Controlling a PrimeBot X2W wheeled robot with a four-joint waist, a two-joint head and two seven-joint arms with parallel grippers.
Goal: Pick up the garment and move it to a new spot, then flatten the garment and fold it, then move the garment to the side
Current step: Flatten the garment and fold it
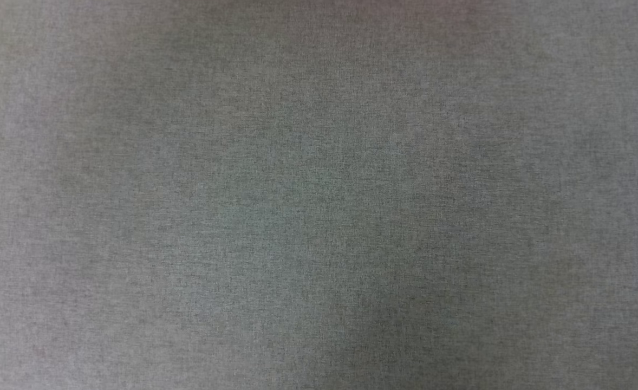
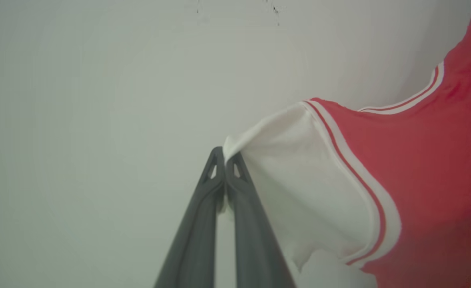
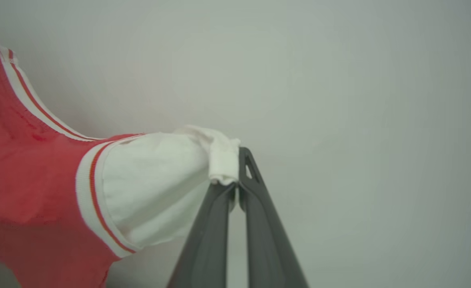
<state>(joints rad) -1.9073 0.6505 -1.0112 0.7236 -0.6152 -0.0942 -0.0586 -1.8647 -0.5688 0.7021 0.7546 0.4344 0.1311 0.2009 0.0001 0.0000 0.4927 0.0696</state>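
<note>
Two sleeves of the garment (image 2: 419, 180) pinched by left gripper (image 2: 225, 155) and right gripper (image 3: 235, 166); backdrop (image 2: 99, 100) possibly wall.

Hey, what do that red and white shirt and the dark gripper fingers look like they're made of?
The garment: soft, thin knit, probably cotton or a blend, matte; it drapes, folds and bunches where pinched. Fingers of the left gripper and right gripper: likely moulded plastic, dark grey, smooth and matte, with cut-out slots near the tips.
</note>
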